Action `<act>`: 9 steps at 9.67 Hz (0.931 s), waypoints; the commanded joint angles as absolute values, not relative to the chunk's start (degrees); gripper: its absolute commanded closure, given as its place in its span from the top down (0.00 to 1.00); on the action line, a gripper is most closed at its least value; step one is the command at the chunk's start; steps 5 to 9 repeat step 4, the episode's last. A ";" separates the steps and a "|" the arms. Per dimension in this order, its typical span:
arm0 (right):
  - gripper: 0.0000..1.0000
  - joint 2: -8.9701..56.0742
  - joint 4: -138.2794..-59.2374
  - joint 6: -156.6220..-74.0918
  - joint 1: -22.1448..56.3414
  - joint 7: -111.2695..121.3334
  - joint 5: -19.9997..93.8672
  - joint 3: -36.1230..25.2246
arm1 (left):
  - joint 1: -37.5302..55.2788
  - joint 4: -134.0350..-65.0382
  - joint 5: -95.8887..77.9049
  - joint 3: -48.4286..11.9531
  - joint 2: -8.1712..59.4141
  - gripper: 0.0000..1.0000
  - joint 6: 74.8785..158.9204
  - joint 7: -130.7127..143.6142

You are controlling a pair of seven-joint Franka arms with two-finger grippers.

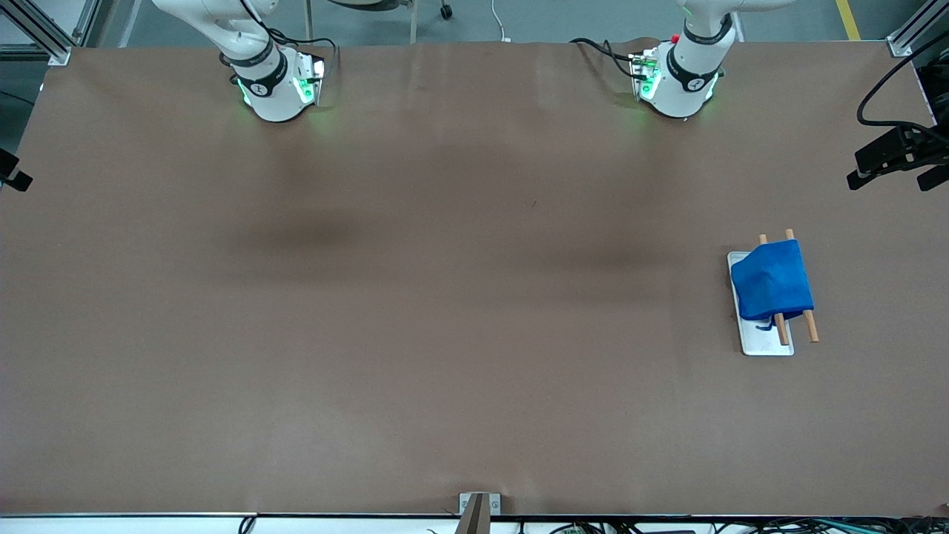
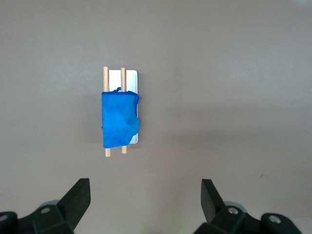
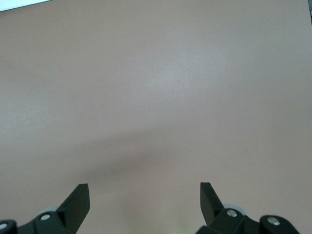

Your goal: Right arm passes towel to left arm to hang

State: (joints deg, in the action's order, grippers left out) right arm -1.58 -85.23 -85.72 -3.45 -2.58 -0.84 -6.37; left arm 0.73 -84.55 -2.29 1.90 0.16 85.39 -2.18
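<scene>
The blue towel [image 1: 771,285] hangs draped over two wooden rods [image 1: 811,326] of a small rack with a silver base plate [image 1: 767,343], toward the left arm's end of the table. In the left wrist view the towel [image 2: 118,119] lies well below and apart from my left gripper [image 2: 145,190], which is open and holds nothing. My right gripper [image 3: 144,192] is open too, over bare brown table. The front view shows the right arm's base [image 1: 270,81] and the left arm's base [image 1: 682,78]; both hands are partly in that view.
My left gripper juts in at the table edge at the left arm's end. A small metal bracket [image 1: 478,504] sits at the table edge nearest the front camera. The tip of my right gripper is at the right arm's end.
</scene>
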 commanded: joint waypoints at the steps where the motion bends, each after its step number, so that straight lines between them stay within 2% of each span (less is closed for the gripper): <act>1: 1.00 -2.11 -85.60 -85.17 -3.43 -2.90 -1.58 -5.98 | 1.14 -87.01 -0.97 1.85 -0.09 1.00 86.04 -1.49; 9: 1.00 -2.11 -85.52 -85.08 -3.43 -3.42 -1.58 -5.98 | 1.14 -87.63 -0.88 1.85 -0.26 1.00 86.13 -1.67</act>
